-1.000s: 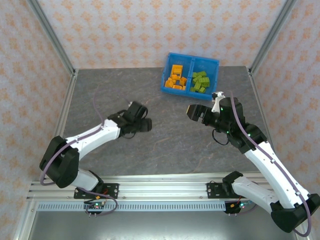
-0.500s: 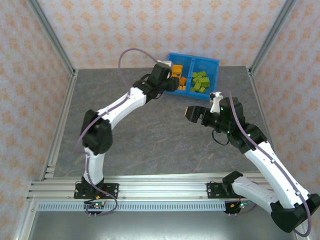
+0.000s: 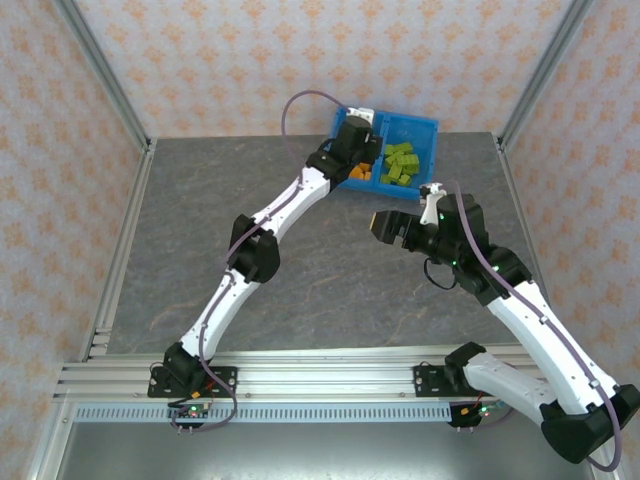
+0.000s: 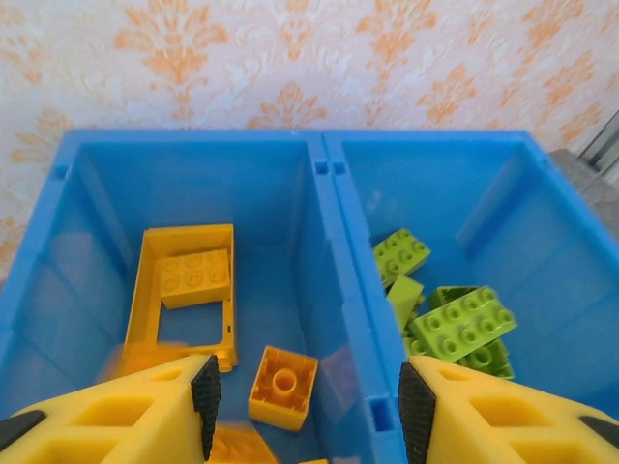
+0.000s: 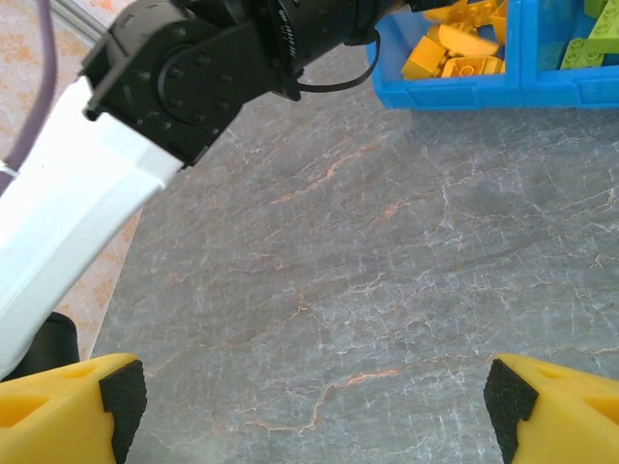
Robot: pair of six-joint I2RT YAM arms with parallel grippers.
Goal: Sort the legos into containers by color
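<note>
Since a second ago your left arm has swung from mid-table out to the bin (image 3: pixel 430 126), and the left gripper (image 4: pixel 308 406) now hangs above its near edge, by the divider, jaws apart with nothing between them. Orange legos (image 4: pixel 189 280) lie in the left compartment, green legos (image 4: pixel 460 324) in the right. Your right gripper (image 5: pixel 314 396) waits wide open over the table (image 5: pixel 387 271). This looks like a drop just finished; next, lift clear and draw back without clipping the rim.
</note>
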